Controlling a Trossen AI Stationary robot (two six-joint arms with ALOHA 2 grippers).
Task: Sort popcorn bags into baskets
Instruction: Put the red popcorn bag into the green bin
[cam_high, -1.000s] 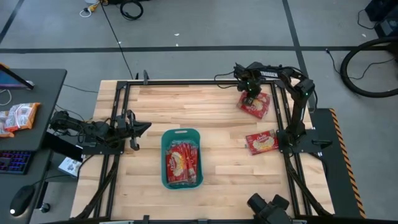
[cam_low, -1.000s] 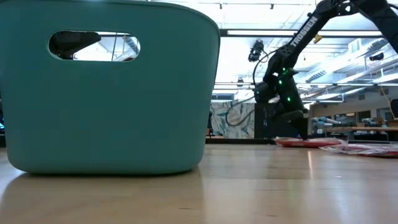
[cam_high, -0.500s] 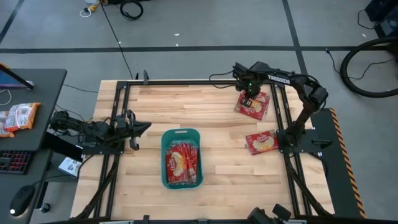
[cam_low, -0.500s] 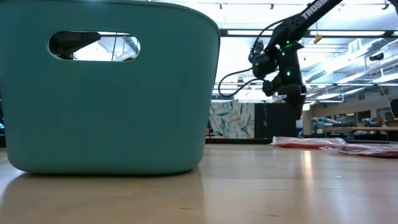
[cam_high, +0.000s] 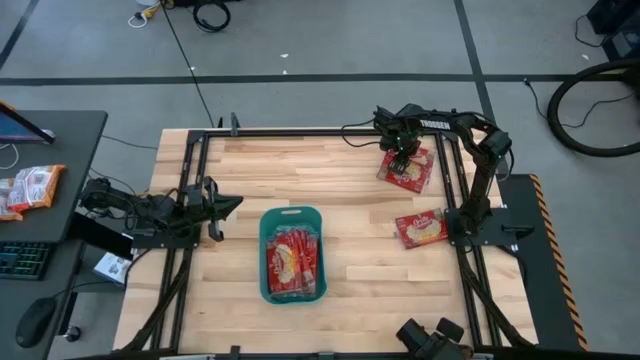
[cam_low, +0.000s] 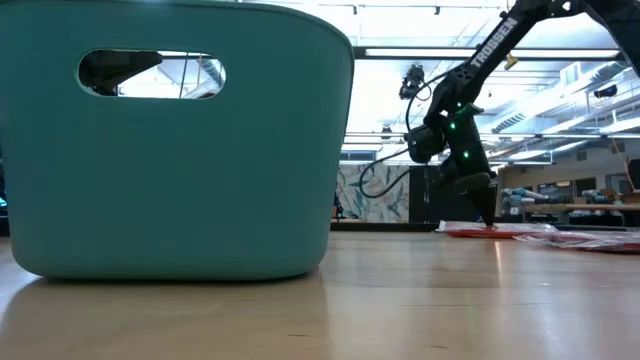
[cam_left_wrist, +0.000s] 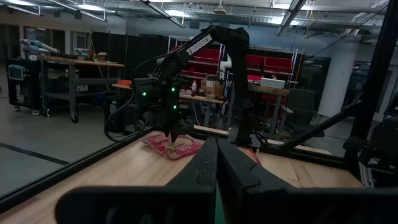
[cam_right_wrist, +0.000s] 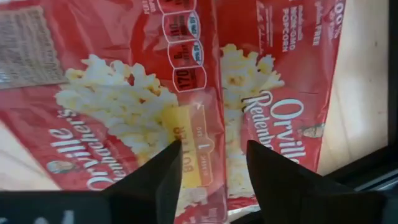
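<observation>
— Red glossy packets again; how far along is the sorting?

— Mostly done, I'd judge. The teal-green rectangular plastic basket with rounded corners (cam_high: 292, 253) sits near the table's middle, toward 6 o'clock, and it already holds several flat red popcorn bags with cream-yellow popcorn pictures (cam_high: 294, 262), overlapping one another. I can't count them exactly.

— What's left out?

— Two spots on the pale wooden slatted table (cam_high: 320, 180). One red popcorn bag (cam_high: 421, 228) lies flat at about 3 o'clock. Up at roughly 1 o'clock is a far pile (cam_high: 409, 170), and the right wrist view shows it is two bags lying side by side, one edge lapping the other (cam_right_wrist: 186, 93).

— And the arms?

— The right tool (cam_high: 400, 152) is down on that far pile; the low view has its tip on the packet (cam_low: 490, 224). Its dark fingers (cam_right_wrist: 155, 177) stand apart, straddling the seam where the two bags overlap, with nothing pinched yet. The left tool (cam_high: 228, 205) waits at 9 o'clock, its fingers pressed together.

— How will they handle?

— Thin, slick film, slightly crinkled, lying nearly flush with the wood. I'd expect pinching just one bag to be fiddly where two overlap
</observation>
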